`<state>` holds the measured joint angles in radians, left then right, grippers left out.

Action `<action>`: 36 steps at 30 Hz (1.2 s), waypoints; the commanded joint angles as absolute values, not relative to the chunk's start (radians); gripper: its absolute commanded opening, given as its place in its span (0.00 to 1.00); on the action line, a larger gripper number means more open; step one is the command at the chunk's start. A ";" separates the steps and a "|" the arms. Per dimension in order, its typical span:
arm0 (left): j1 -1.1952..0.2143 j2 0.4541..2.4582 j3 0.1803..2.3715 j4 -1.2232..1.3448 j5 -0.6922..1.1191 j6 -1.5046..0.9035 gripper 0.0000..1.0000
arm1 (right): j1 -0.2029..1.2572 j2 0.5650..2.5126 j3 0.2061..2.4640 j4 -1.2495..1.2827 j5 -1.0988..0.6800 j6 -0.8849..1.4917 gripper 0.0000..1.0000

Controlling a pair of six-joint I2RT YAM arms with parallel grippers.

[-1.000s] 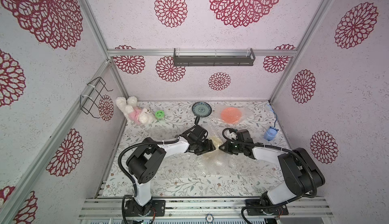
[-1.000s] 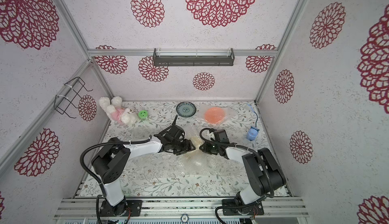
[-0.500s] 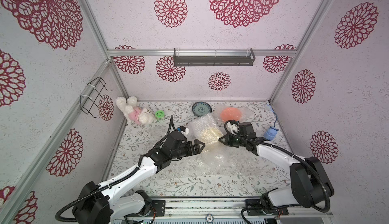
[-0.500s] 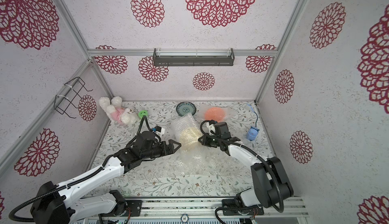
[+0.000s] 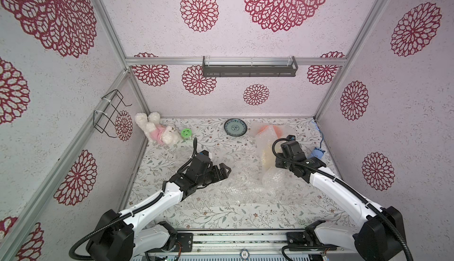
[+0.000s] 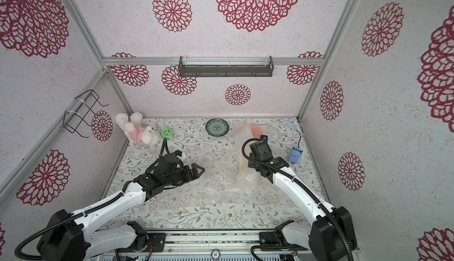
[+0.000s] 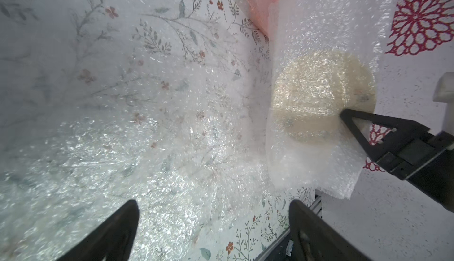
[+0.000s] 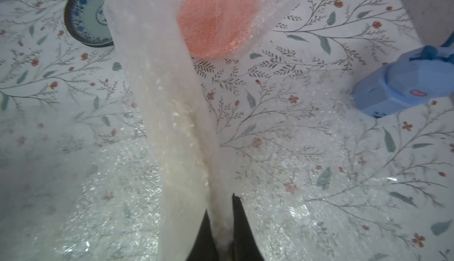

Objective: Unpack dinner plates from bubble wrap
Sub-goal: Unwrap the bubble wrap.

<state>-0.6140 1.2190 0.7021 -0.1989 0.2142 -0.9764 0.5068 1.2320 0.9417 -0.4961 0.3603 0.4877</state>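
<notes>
right gripper [image 8: 221, 213] clenched on wrapped cream plate [image 7: 319, 95]; left gripper [image 7: 212, 204] released; orange plate [image 8: 216, 14], blue toy [image 8: 405, 85] near.

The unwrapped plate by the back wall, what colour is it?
Plate: pale green, blue patterned rim; best in the right wrist view.

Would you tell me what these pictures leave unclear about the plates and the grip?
- Left wrist view: the cream plate shows no clear decoration through its bubble wrap.
- Right wrist view: wrap hides whether the right gripper pinches the rim too.
- Right wrist view: the blue-green plate is cut off by the held-up wrap.
- Top view: the orange plate is partly hidden behind that wrap.
</notes>
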 commanded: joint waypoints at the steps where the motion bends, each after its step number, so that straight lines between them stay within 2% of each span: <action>1: -0.610 1.267 0.764 -0.150 0.261 -0.976 0.97 | 0.566 1.259 0.987 -0.560 0.589 0.476 0.00; 4: -0.609 1.315 0.787 -0.116 0.297 -0.989 0.97 | 0.612 1.298 1.006 -0.580 0.657 0.479 0.00; 14: -0.632 1.497 0.878 0.084 0.433 -1.115 0.97 | 0.739 1.450 1.058 -0.568 0.669 0.494 0.00; 17: -0.652 1.560 0.913 0.111 0.443 -1.142 0.97 | 0.767 1.505 1.088 -0.582 0.673 0.501 0.06; 21: -0.646 1.571 0.904 0.154 0.445 -1.165 0.97 | 0.813 1.554 1.112 -0.595 0.688 0.507 0.18; 26: -0.620 1.515 0.877 0.078 0.395 -1.146 0.97 | 0.852 1.583 1.130 -0.600 0.653 0.507 0.41; 29: -0.596 1.475 0.847 0.009 0.346 -1.135 0.97 | 0.866 1.591 1.141 -0.598 0.614 0.508 0.51; 36: -0.557 1.401 0.763 -0.043 0.294 -1.135 0.97 | 0.919 1.624 1.200 -0.609 0.590 0.514 0.57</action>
<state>-0.5678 1.4239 0.7868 -0.0154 0.3271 -1.1343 0.8948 1.6115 1.1561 -0.5835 0.5938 0.4980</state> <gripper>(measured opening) 0.973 0.567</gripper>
